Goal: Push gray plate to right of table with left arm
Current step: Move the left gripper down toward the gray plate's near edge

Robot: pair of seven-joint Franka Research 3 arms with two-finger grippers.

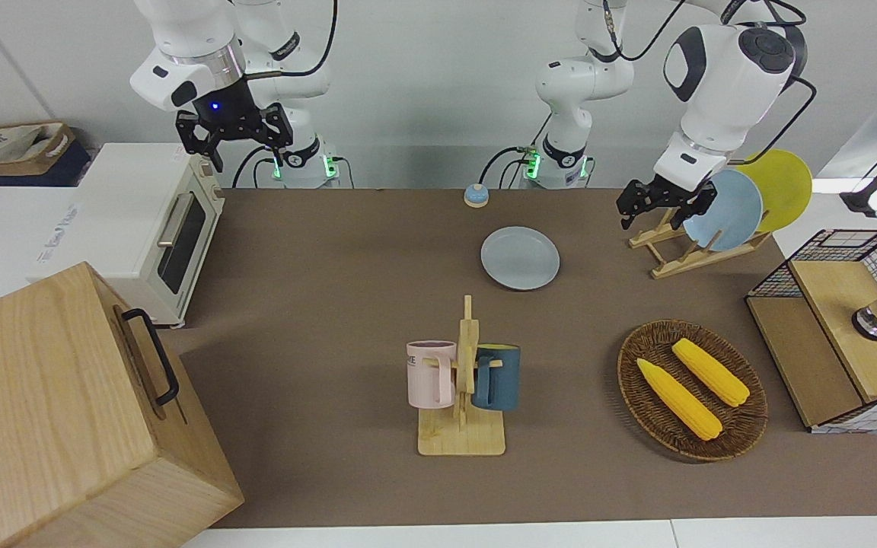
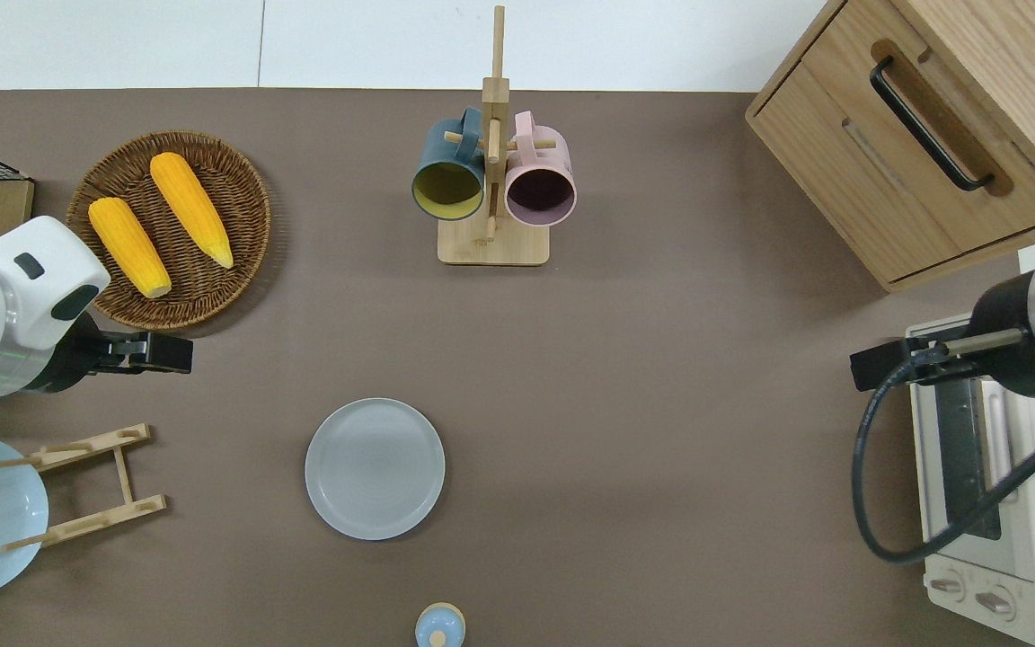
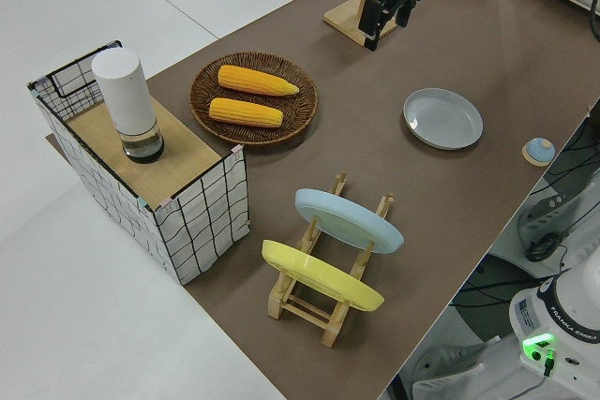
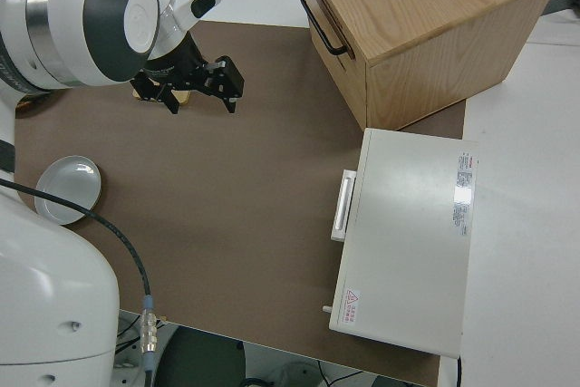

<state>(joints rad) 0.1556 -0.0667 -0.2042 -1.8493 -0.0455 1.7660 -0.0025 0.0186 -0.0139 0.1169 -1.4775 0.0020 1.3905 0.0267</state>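
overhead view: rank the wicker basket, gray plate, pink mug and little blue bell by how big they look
1. wicker basket, widest
2. gray plate
3. pink mug, though it hangs raised on the mug rack, nearer the camera
4. blue bell, smallest; the frame edge crops it

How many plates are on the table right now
3. The gray plate lies flat on the table, nearer the robots than the mug rack. The sky-blue plate and yellow plate stand in the wooden rack at the left arm's end.

White arms [image 1: 720, 84], blk cables
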